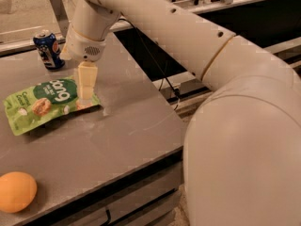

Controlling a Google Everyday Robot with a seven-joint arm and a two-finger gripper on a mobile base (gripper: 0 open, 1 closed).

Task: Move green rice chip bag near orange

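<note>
Grey table, dark gap behind it. The green rice chip bag lies flat toward the left side, and the gripper points straight down onto its right end; whether its jaws are spread or closed cannot be told. A blue can stands just behind the bag, and the orange sits at the near left corner, well apart.

The flat green rice chip bag was lime, with a dark green oval bearing white letters and tan pictures of round rice cakes. The smooth round orange was plain orange. The pale cream gripper, at the bag's right end, hung from an off-white arm. The blue soda can showed red and white marks on the dull grey table.
</note>
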